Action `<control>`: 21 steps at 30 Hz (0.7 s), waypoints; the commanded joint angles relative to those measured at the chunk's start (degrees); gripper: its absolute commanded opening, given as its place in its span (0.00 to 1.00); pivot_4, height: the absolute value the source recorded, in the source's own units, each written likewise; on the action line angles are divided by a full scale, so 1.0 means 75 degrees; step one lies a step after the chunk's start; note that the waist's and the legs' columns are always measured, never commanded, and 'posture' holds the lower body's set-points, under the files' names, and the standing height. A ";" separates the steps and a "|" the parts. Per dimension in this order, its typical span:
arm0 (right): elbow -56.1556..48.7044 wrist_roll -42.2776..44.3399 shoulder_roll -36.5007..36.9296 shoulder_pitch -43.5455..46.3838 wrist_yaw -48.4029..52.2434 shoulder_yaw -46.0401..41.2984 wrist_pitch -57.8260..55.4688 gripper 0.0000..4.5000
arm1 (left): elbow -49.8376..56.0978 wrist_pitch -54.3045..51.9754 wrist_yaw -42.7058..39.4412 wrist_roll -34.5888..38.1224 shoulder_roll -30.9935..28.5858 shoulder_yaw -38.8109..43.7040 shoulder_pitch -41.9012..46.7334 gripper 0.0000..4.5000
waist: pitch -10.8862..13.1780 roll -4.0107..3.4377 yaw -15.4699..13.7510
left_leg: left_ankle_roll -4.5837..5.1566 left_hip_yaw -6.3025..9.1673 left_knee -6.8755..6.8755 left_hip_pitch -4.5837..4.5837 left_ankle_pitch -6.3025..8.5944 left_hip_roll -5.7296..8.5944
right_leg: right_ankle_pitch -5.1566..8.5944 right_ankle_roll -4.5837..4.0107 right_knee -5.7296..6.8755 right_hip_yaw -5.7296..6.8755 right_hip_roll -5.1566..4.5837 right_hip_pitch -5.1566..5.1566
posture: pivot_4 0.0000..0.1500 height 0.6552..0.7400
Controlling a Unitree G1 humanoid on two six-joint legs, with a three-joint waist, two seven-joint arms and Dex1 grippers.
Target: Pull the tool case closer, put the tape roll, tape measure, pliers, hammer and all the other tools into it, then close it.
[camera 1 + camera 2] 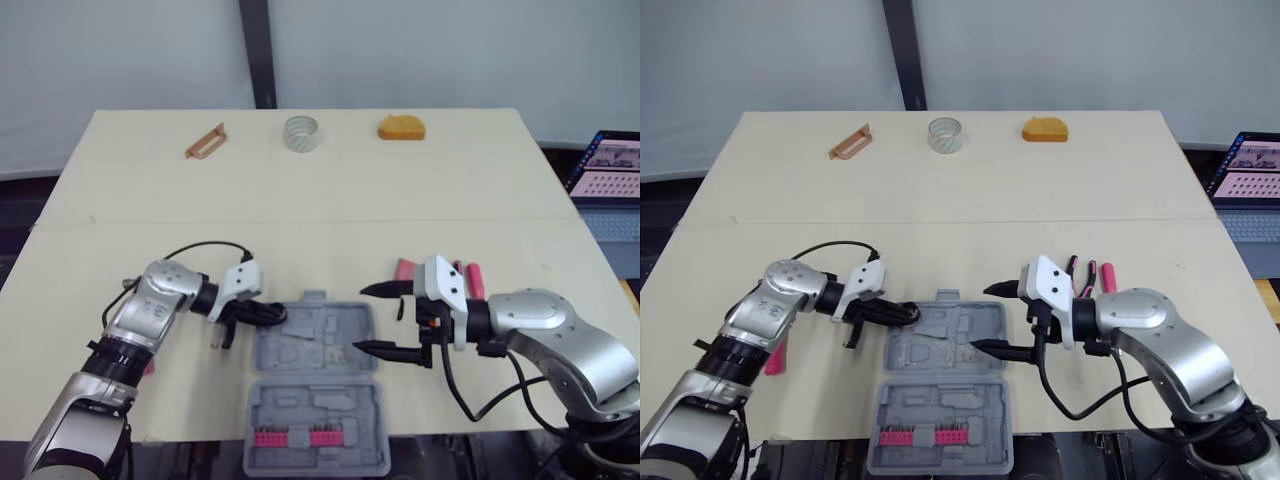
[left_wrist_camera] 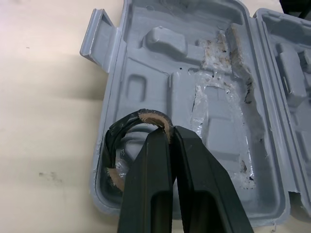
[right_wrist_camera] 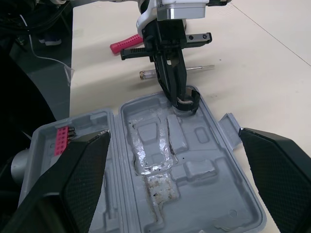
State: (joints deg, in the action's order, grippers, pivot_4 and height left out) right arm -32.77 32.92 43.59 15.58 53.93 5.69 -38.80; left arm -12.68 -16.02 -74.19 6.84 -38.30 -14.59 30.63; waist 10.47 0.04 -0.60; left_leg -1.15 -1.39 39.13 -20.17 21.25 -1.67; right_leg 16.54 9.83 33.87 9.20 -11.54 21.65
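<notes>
Centrally, at the near edge of a pale worktop (image 1: 300, 215), a grey tool case (image 1: 330, 340) lies open, its two moulded halves spread flat. The near half carries a pink strip of bits (image 1: 292, 438). The far half has bare recesses.

The left hand (image 2: 170, 132) reaches in from the left. Its two black fingers are pressed together on the rim of a black tape roll (image 2: 121, 133). The roll is roughly flat inside the left corner of the case's far half, with the fingers pinching one side of its ring.

The right hand (image 1: 360, 319) hovers at the right side of the case, its fingers spread wide apart and holding nothing. One fingertip sits near the far right corner of the case, and the other is above the right edge of the far half.

Just behind the right hand, pink-handled tools (image 1: 1107, 277) lie on the worktop. Beside the left arm lie another pink-handled tool (image 1: 775, 358) and a screwdriver (image 3: 175, 72) with a clear handle, both outside the case.

Along the far edge, well apart from the case, three things sit in a row. On the left is a tan, flat tool (image 1: 205, 141). In the middle is a clear tape roll (image 1: 301, 133) lying flat. On the right is an orange rounded object (image 1: 402, 127).

An open laptop (image 1: 610, 165) stands beyond the right edge of the worktop.
</notes>
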 commanded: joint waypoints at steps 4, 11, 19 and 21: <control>-0.0177 0.0143 -0.0006 0.0092 -0.0059 -0.0232 0.0054 1.00 | 0.0316 0.0122 0.0050 0.0010 -0.0073 0.0083 -0.0138 0.01 | 0.0000 0.0000 -0.0006 | 0.0000 0.0000 0.0000 0.0000 0.0000 0.0000 | 0.0000 0.0000 0.0000 0.0000 0.0000 0.0000 | 1.00 1.00; -0.0141 0.0136 -0.0003 0.0134 -0.0026 -0.0215 0.0070 1.00 | 0.0172 0.0194 0.0118 -0.0094 -0.0066 0.0042 -0.0150 0.01 | 0.0000 0.0000 -0.0026 | 0.0000 0.0000 0.0001 0.0000 0.0000 0.0000 | 0.0000 0.0000 0.0000 -0.0001 0.0000 0.0000 | 1.00 1.00; -0.0126 0.0158 0.0022 0.0164 0.0009 -0.0223 0.0060 1.00 | -0.0024 0.0321 0.0230 -0.0197 -0.0022 -0.0004 -0.0183 0.01 | 0.0000 0.0000 -0.0030 | 0.0000 0.0000 0.0001 0.0000 0.0000 0.0000 | 0.0000 -0.0001 0.0000 0.0000 0.0000 0.0000 | 1.00 1.00; -0.0125 0.0164 0.0032 0.0164 0.0014 -0.0224 0.0065 1.00 | -0.0043 0.0344 0.0242 -0.0210 -0.0021 -0.0002 -0.0190 0.01 | 0.0000 0.0000 -0.0030 | 0.0000 0.0000 0.0001 0.0000 0.0000 0.0000 | 0.0000 0.0000 0.0000 0.0000 0.0000 0.0000 | 1.00 1.00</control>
State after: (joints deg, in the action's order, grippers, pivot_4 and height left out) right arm -32.75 33.19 43.59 16.58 53.94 5.69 -38.80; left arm -13.46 -14.12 -72.57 5.52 -38.36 -14.60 29.44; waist 10.47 0.04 -0.83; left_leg -1.15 -1.39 39.14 -20.16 21.26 -1.67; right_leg 16.54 9.83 33.87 9.20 -11.54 21.65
